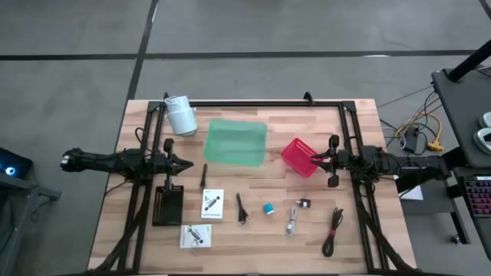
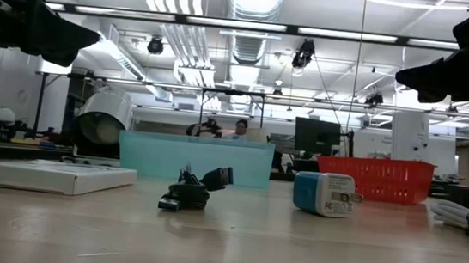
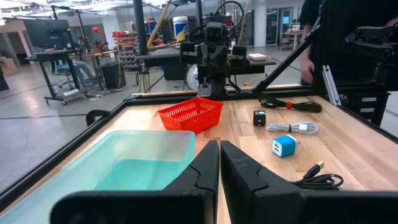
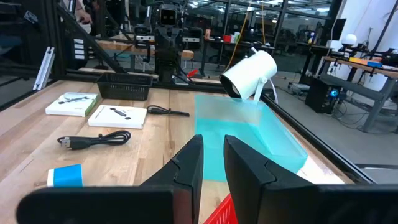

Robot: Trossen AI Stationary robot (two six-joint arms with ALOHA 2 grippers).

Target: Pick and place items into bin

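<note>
My left gripper (image 1: pixel 189 162) hovers shut above the wood left of the green bin (image 1: pixel 235 142). My right gripper (image 1: pixel 313 159) hovers over the red basket (image 1: pixel 299 157), its fingers a narrow gap apart. Items lie flat on the near half of the table: two white packets (image 1: pixel 212 203) (image 1: pixel 196 235), a black stick (image 1: pixel 204 176), a coiled black cable (image 1: pixel 242 208), a blue charger block (image 1: pixel 268 208), a silver cable (image 1: pixel 292 224), a tiny black adapter (image 1: pixel 304 203) and a second black cable (image 1: pixel 334 230). The left wrist view shows the blue block (image 3: pixel 285 145) and the bin (image 3: pixel 134 163).
A hollow white cylinder sits tilted on a stand by the bin's far left corner. A black mesh basket (image 1: pixel 167 205) sits near the left frame rail. Black frame bars (image 1: pixel 253 103) run along the far edge and both sides. Bare wood shows between the bin and the items.
</note>
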